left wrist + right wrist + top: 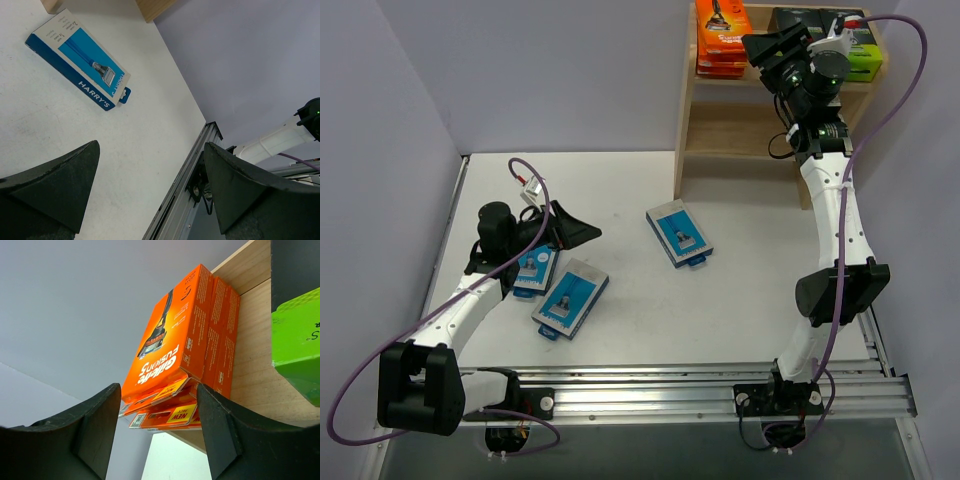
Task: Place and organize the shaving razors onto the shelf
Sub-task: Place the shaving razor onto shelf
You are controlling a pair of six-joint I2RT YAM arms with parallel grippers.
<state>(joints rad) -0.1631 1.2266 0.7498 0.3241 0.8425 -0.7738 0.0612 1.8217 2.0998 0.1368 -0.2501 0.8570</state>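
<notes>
**Three light-blue cards [679, 235] lie on the table [750, 310]**

The right gripper [772, 45] hangs released and empty over the shelf's [740, 130] top tier, between the orange packs [722, 35] stacked at its left end and the black boxes [865, 60] at its right end. The left gripper [151, 147], wide open, holds nothing near the table's left edge, beside two of the light-blue cards.

You'll see three orange packs [723, 35] stacked at the left of the shelf's [735, 130] top tier, with the black lime-ended packs [866, 60] at its right. Off the shelf, three light-blue packs lie flat: the nearest card [679, 234] just in front, the second card [570, 298] and third card [534, 270] farther front-left, close together.
</notes>
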